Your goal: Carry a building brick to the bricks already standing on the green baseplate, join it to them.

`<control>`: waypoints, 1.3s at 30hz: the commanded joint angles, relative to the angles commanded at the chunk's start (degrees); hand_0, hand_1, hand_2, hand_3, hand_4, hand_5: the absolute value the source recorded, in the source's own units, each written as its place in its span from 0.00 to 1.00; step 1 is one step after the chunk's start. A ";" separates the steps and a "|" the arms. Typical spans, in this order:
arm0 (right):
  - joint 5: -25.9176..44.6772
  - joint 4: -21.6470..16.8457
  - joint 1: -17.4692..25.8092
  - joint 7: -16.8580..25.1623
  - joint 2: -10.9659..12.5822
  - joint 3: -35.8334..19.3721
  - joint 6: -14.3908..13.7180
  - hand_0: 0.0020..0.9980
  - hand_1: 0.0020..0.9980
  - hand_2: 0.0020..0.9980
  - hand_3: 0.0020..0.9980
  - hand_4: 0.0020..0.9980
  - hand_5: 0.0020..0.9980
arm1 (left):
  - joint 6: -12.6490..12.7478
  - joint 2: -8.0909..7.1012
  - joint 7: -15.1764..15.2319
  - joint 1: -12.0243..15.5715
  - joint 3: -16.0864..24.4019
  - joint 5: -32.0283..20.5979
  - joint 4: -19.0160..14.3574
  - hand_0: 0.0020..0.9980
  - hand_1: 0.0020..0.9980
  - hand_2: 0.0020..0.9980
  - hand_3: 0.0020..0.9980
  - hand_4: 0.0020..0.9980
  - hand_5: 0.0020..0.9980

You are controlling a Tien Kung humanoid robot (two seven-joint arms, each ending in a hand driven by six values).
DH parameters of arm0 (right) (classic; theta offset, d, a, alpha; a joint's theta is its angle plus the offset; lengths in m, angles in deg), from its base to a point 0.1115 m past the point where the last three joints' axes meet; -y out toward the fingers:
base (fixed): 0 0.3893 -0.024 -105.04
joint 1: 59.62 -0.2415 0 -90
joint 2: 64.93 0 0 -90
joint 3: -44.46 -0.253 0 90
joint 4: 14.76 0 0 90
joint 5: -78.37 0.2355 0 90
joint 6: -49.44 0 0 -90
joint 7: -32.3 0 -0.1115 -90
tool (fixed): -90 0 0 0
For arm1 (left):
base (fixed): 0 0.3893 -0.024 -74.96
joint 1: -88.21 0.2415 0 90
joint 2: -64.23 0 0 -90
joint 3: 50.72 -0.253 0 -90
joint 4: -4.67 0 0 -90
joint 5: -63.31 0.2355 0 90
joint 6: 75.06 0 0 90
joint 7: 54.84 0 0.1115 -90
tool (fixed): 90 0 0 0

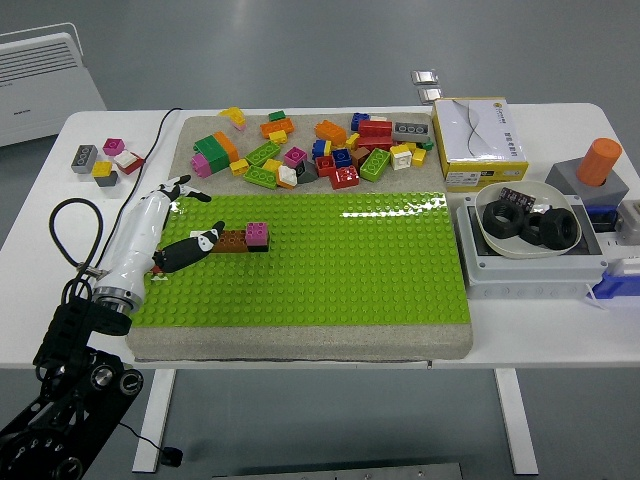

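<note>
Brown brick (231,239) with magenta brick (257,234) on green baseplate (330,260), long axis left-right, left hand (165,235) just left, fingers loose, empty.

My left hand (165,235) lies at the left edge of the green baseplate (340,265), fingers loose and holding nothing, its dark thumb pointing toward a brown brick (229,240) with a pink brick (257,234) joined at its right end. Loose bricks (320,150) lie heaped beyond the baseplate on the grey surface (560,330).
</note>
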 joint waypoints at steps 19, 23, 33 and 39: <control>23.17 0.00 0.47 0.61 -0.52 27.18 -1.85 0.52 0.66 0.77 0.83 0.76 1.00 | -3.71 0.86 6.62 4.65 3.27 -1.20 1.60 0.78 0.73 0.74 0.61 0.51 0.07; 23.41 0.00 0.78 0.47 -0.38 26.53 -1.77 0.52 0.66 0.78 0.83 0.78 1.00 | -3.86 1.17 6.73 4.58 3.38 -1.01 1.97 0.78 0.73 0.73 0.61 0.49 0.05; 19.99 0.00 2.27 -0.21 -0.46 19.21 -0.69 0.52 0.71 0.83 0.91 0.84 1.00 | -4.37 1.90 7.22 4.42 3.94 -0.94 3.01 0.77 0.73 0.72 0.60 0.46 0.04; 28.78 0.00 2.73 -0.41 -0.79 26.83 -2.12 0.52 0.69 0.84 0.96 0.93 1.00 | -4.53 2.27 7.15 4.10 3.89 -0.94 3.31 0.77 0.73 0.73 0.60 0.46 0.03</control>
